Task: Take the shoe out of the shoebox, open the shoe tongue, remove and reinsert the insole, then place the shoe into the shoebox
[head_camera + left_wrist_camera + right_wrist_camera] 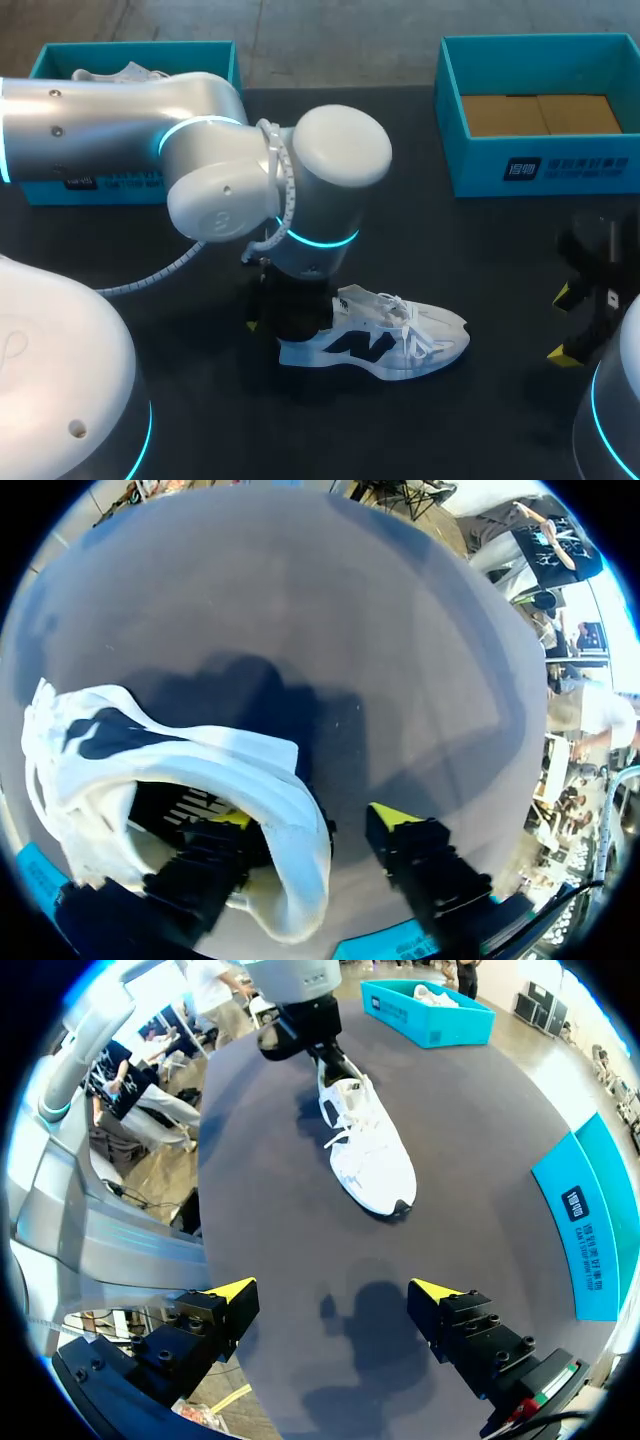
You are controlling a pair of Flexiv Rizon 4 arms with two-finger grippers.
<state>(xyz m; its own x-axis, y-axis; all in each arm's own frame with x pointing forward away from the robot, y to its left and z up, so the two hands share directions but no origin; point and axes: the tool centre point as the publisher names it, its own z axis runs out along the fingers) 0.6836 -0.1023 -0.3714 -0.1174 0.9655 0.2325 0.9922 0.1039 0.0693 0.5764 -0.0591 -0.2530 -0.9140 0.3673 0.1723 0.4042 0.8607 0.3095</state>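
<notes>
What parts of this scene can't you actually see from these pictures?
- Head view: my left arm hides the heel of the shoe and most of the left shoebox.
- Left wrist view: the left gripper and the heel collar hide most of the shoe's inside.

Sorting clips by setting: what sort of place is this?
Likely a robot shoe-handling test bench: a dark table carries two teal shoeboxes and a white sneaker, with my left arm at its heel.
</notes>
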